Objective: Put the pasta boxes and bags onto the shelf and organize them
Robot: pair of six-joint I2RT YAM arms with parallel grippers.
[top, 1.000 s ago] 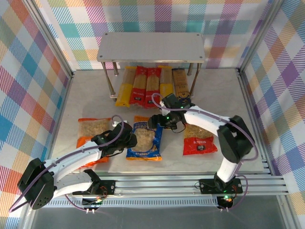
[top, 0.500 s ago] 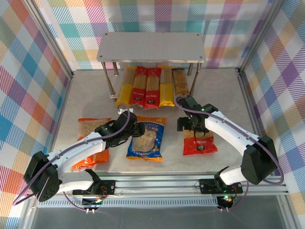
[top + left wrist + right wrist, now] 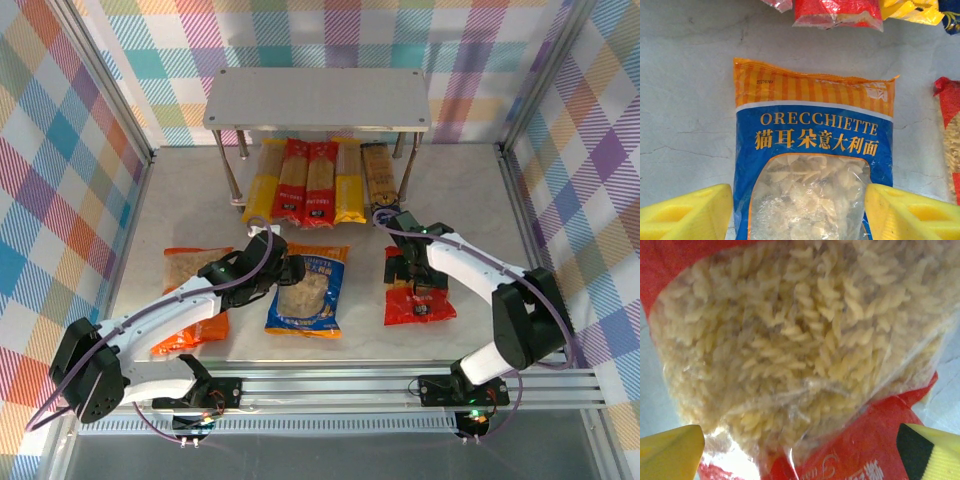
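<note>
Red bag (image 3: 805, 340), between spread fingers (image 3: 670, 452), right gripper (image 3: 800, 455)

Top external camera: mounted high behind my arm bases, tilted down and forward. It takes in the whole surface (image 3: 470, 190), with the shelf (image 3: 318, 98) at the far end. Widest, farthest view.

Left wrist camera: looks down at a slant on the blue bag (image 3: 812, 165) from fairly close, label reading upright. The left gripper (image 3: 800, 215) has its fingers in the frame's bottom corners.

Right wrist camera: also looks down, very near the red bag (image 3: 805, 340). The right gripper (image 3: 800, 450) has its tips in the bottom corners.

I find both bags again mid-surface in the top view.
</note>
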